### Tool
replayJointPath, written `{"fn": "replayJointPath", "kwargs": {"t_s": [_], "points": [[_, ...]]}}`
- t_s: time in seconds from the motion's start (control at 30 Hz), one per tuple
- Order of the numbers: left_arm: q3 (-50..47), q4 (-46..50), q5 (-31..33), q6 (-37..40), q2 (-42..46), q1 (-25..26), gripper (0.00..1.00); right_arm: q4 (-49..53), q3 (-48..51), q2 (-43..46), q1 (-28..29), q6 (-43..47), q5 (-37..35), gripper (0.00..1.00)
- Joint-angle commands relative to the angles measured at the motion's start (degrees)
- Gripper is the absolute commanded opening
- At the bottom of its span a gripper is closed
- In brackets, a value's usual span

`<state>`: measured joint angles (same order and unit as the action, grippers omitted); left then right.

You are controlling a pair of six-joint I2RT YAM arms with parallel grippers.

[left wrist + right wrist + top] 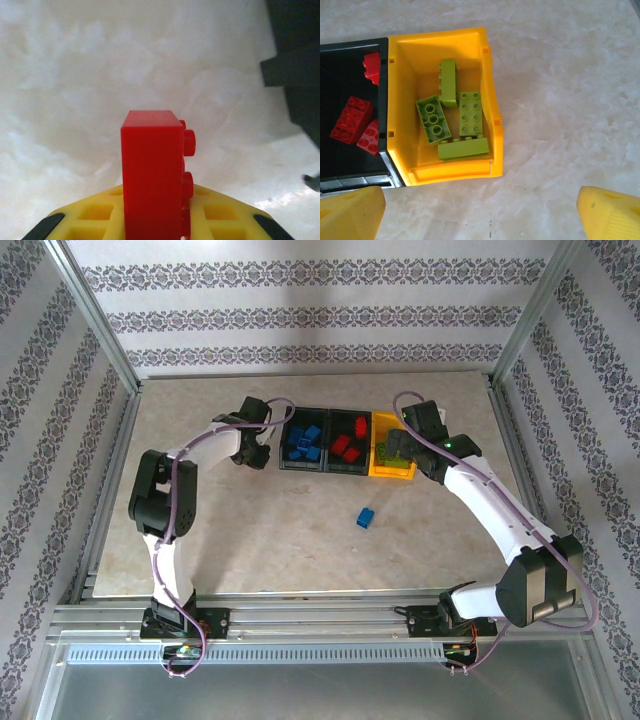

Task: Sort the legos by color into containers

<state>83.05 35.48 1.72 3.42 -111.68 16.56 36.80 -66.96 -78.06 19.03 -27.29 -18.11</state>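
Grip on small red studded plastic brick (152,175)

Left gripper (258,451) is clamped on it beside the black plastic bins (330,468). Right gripper (480,207) hangs, jaws apart, over the yellow-orange plastic bin (402,65) of lime bricks (470,114)

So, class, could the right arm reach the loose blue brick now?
Probably yes: the right gripper hangs open over the yellow bin, and the blue brick lies alone on bare table nearby.
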Motion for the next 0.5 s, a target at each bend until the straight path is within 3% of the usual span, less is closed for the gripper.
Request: {"fn": "replayJointPath", "kwargs": {"t_s": [0.0, 0.2, 0.47], "points": [[-0.47, 1.77, -0.32, -4.05, 5.86, 0.69, 0.23, -0.54, 1.06, 0.38, 0.75, -1.48, 0.44, 0.98], [0.71, 1.39, -3.58, -8.22, 10.08, 4.51, 0.25, -1.54, 2.17, 0.67, 0.77, -2.99, 0.97, 0.98], [8.71, -0.24, -6.37, -14.59, 5.78, 13.30, 0.25, -2.26, 3.54, 1.90, 0.92, -3.69, 0.98, 0.98]]}}
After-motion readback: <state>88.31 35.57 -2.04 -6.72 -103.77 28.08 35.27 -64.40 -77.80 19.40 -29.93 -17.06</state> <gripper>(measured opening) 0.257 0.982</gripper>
